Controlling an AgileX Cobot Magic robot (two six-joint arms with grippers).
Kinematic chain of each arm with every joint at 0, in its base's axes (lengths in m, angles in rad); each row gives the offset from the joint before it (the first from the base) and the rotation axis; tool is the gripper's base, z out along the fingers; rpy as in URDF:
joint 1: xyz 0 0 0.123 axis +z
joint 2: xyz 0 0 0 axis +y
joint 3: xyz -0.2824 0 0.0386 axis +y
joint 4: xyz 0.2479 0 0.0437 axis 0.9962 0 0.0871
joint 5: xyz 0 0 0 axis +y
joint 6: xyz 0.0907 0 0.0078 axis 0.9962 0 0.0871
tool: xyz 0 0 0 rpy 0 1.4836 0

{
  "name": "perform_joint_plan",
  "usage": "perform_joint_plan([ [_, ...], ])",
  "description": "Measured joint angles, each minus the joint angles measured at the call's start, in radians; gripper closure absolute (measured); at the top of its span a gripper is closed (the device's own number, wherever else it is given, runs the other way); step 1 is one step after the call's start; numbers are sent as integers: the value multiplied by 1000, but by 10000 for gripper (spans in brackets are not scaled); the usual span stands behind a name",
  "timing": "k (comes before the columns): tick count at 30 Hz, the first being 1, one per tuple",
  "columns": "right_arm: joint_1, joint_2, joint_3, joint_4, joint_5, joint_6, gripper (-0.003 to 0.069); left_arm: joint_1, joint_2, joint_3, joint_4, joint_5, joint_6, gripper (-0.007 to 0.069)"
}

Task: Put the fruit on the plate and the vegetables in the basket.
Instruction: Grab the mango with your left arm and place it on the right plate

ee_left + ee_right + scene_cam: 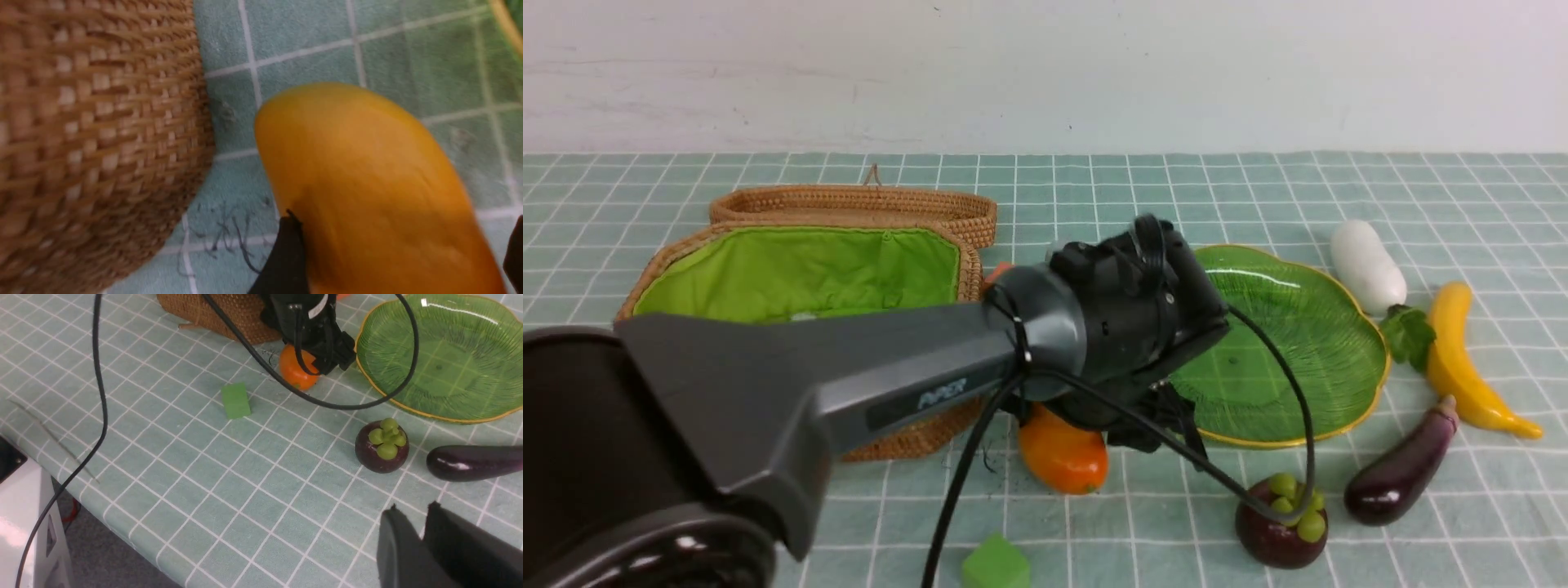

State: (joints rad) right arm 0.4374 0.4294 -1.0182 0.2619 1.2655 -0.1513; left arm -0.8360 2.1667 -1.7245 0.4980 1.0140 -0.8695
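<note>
Two dark fingers (286, 257) of the left gripper (400, 261) stand wide apart, one on each side of the mango (1066, 457). One finger tip is right against its skin. A thin strip of cloth shows between the other finger and the fruit.

The mango is smooth, shiny and egg-shaped, orange and yellow. It lies on the checked tablecloth (1094, 188) just beside the plate's (1298, 327) left edge, between the plate and the basket (907, 441).

The plate is see-through green glass, ribbed like a leaf, with a wavy yellow rim. Nothing lies on it.

The basket, left of the plate, is bumpy woven straw with soft bright green cloth inside.

On the near side of the plate sits the round, dark purple mangosteen (1278, 531) with its knobbly green cap. Right of the plate lie the long shiny eggplant (1401, 469), the bent yellow banana (1462, 367) and the smooth white radish (1368, 265) with crinkly leaves. A small green cube (995, 565) lies nearer than the mango.

The right gripper (414, 508) hangs well to the near side of the plate. Its fingers sit close together with only a thin gap, and nothing is between them.
</note>
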Motion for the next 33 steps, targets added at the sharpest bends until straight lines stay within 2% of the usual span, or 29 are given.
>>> perform_joint_plan([
  [11, 0, 0, 0, 66, 0, -56, 550, 1, 54, -6, 1, 17, -37, 70],
  [17, 0, 0, -4, 30, -6, -35, 550, -1, 69, -81, -53, 135, -1, 70],
  [19, 0, 0, -8, -8, -22, 4, 550, -9, 71, -121, -55, 167, 32, 70],
  [23, 0, 0, -13, -182, -68, 142, 550, -68, 71, -314, -55, 202, 157, 70],
  [29, 0, 0, -13, -288, -71, 239, 547, -102, 71, -514, -78, 204, 298, 70],
  [32, 0, 0, -13, -301, -70, 248, 545, -67, 71, -558, -219, 98, 510, 70],
  [33, 0, 0, -13, -301, -70, 248, 545, -63, 72, -558, -231, 93, 522, 70],
])
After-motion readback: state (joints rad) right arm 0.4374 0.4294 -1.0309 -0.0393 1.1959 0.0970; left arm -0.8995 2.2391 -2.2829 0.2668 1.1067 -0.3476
